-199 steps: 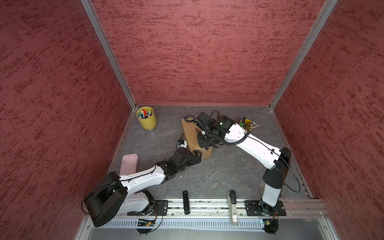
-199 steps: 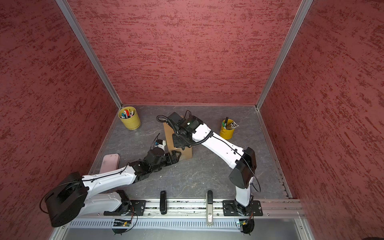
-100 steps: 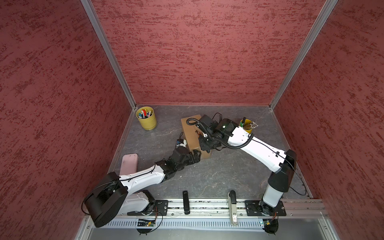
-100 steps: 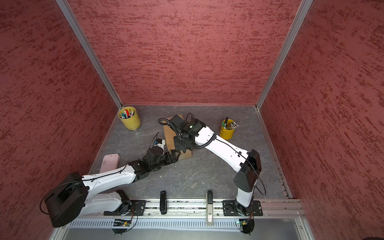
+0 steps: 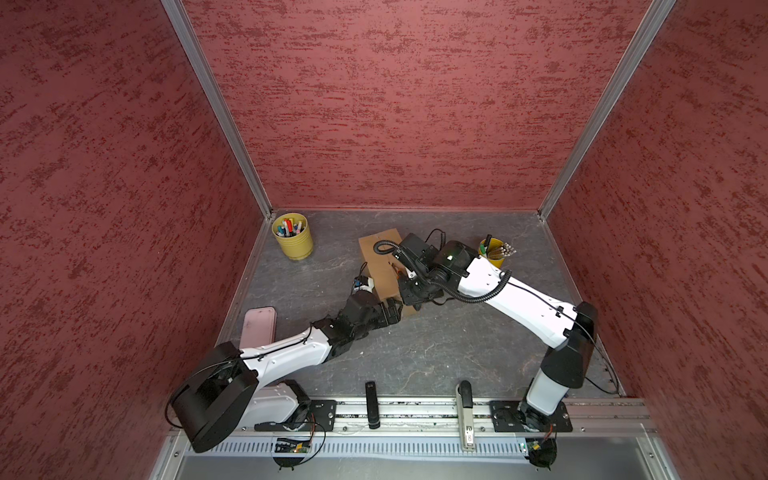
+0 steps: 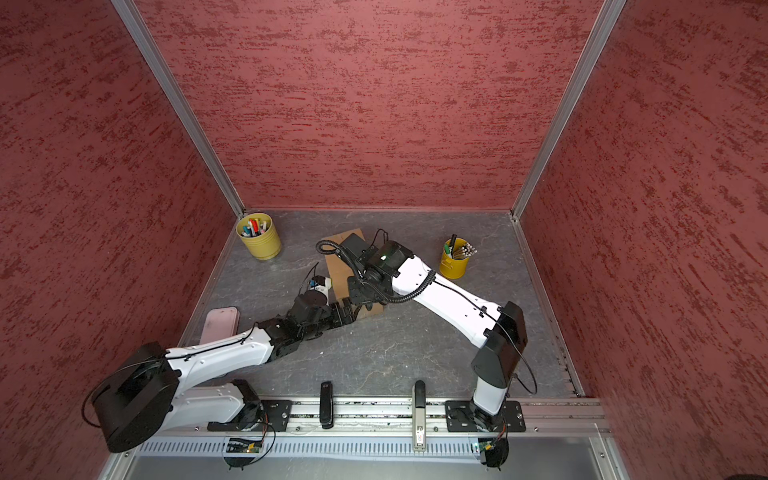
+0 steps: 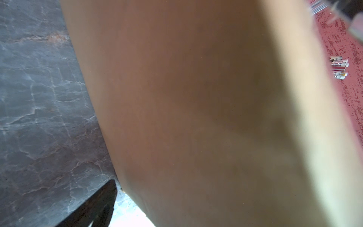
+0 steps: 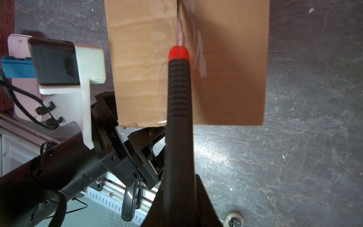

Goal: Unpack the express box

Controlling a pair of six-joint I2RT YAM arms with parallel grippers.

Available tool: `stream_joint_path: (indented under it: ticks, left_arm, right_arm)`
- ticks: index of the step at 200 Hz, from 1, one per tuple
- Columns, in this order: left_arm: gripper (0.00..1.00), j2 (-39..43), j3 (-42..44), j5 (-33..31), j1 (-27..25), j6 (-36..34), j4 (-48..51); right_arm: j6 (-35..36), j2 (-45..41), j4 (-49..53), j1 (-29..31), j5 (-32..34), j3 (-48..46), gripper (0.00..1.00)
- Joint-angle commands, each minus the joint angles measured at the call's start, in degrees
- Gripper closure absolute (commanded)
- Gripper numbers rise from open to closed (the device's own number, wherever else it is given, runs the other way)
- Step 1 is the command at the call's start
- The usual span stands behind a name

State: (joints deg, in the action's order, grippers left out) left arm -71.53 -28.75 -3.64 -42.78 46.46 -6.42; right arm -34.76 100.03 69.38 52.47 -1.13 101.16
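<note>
We judge unpacking barely begun: the express box (image 5: 380, 266), near the pencil cup (image 5: 494, 261), has taped flaps shut, the right gripper (image 5: 411, 289) holds a cutter (image 8: 177, 94) on its seam, and the left gripper (image 5: 392, 308) stands wide at its end.

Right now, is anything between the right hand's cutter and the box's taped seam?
Nothing visible does. The cutter in the right hand has its blade at the taped centre seam of the express box.
</note>
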Motion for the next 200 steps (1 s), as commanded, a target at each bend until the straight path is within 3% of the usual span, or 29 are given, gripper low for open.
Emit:
stream_joint_path:
  ticks: [1,200]
  left_arm:
    - [0.00,-0.63,-1.64,-1.94,1.38,-0.76,-0.62]
    - [0.00,0.70,-1.67,-1.98,3.50,-2.29,0.66]
  right_arm:
    - [-0.91,-1.66,4.00,1.45,-4.10,-1.06,1.00]
    - [-1.95,-3.74,10.66,3.99,-2.96,-1.30,1.00]
